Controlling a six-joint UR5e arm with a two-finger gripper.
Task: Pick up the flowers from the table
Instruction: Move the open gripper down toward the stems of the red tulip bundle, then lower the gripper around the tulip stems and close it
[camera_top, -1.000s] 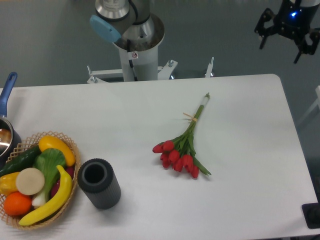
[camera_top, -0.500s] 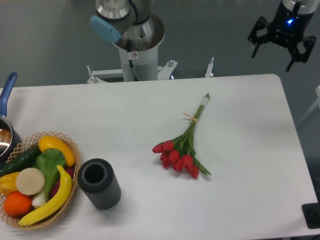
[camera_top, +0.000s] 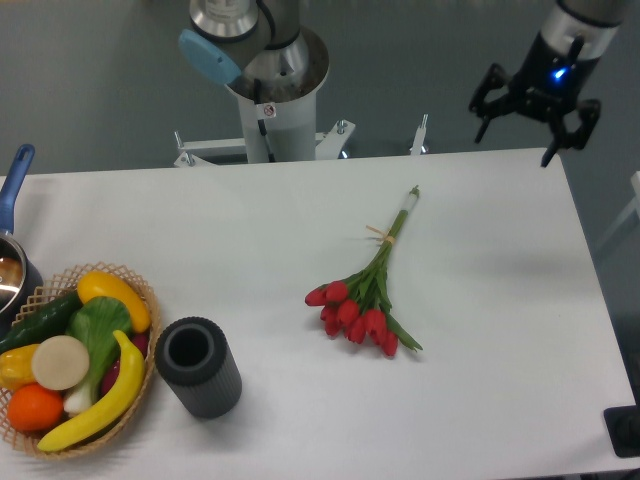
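Observation:
The flowers (camera_top: 368, 290), a bunch of red tulips with green stems tied by a tan band, lie on the white table (camera_top: 480, 300) right of centre, heads toward the front, stems pointing to the back right. My gripper (camera_top: 518, 137) hangs open and empty above the table's back right corner, well behind and to the right of the stems.
A wicker basket (camera_top: 75, 360) of fruit and vegetables sits at the front left. A dark grey cylinder cup (camera_top: 198, 367) stands next to it. A pot with a blue handle (camera_top: 14, 200) is at the left edge. The arm's base (camera_top: 272, 100) stands behind the table.
My gripper has moved left and down, from the top right corner of the view toward the table's back right corner. The flowers have not moved.

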